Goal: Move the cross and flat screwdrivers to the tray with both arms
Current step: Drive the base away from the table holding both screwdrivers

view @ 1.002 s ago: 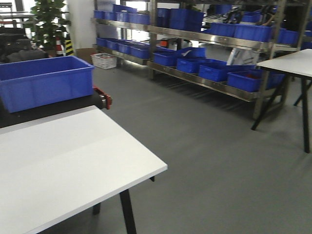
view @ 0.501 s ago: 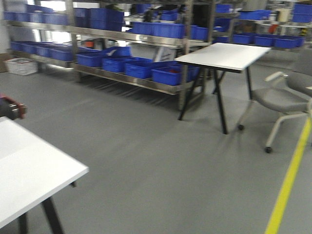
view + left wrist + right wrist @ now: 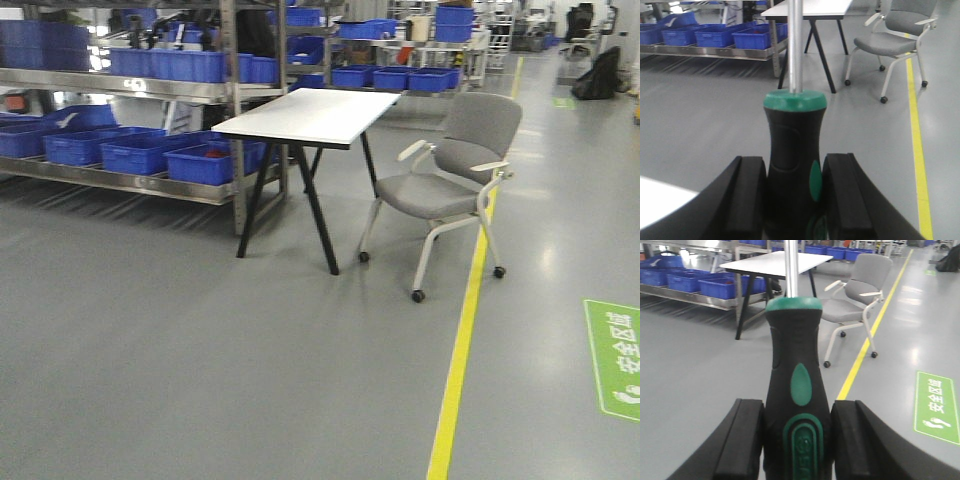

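My left gripper (image 3: 794,195) is shut on a black and green screwdriver (image 3: 792,165), held by its handle with the steel shaft pointing up and away; its tip is out of frame. My right gripper (image 3: 796,437) is shut on a second black and green screwdriver (image 3: 796,390), held the same way, tip also out of frame. I cannot tell which is cross and which is flat. The tray is out of view. Neither gripper shows in the front view.
A white table (image 3: 310,112) on black legs stands ahead, with a grey wheeled chair (image 3: 445,185) to its right. Steel shelving with blue bins (image 3: 140,150) runs along the left. A yellow floor line (image 3: 460,340) runs on the right. A white surface corner (image 3: 660,200) shows low left.
The front view has swung to the right: the near white table and blue bin have left the frame, and the far table, the chair and the yellow line have come towards the centre.
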Tool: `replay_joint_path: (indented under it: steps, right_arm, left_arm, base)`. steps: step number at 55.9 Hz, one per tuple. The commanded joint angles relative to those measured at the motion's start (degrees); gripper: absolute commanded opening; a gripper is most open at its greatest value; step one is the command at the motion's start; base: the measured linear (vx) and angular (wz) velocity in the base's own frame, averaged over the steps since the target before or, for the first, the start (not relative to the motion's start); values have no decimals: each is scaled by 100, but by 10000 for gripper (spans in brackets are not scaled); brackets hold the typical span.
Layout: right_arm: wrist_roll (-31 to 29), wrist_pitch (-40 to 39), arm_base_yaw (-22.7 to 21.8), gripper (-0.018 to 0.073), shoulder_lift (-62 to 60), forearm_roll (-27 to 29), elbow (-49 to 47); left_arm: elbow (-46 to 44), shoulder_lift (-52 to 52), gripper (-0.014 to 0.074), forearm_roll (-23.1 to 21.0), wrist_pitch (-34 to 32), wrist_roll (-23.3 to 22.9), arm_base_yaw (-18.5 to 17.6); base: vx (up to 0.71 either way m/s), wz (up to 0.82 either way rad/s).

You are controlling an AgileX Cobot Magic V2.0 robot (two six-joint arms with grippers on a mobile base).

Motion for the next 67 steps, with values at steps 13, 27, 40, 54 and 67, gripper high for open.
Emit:
replay_joint_path:
  steps: [13, 27, 40, 54, 67]
  right_arm:
    - [-50, -475, 0, -5, -1, 26, -193]
    - [-50, -482, 0, -5, -1, 26, -193]
    - [-50, -482, 0, -5, -1, 26, -193]
    - [-50, -482, 0, -5, -1, 26, -193]
    - [-50, -488, 0, -5, -1, 26, -193]
  left_arm:
    - [-183, -23, -3, -91, -539, -25, -17]
    - [-183, -23, -3, -91, -539, -25, -17]
    - [-183, -23, -3, -91, -539, -25, -17]
    - [-183, -23, -3, -91, -539, -25, -17]
    - [-183, -23, -3, -91, -539, -20, -17]
  base:
    - [36, -21]
    - [44, 0]
    - [48, 4]
    - [52, 15]
    - [54, 29]
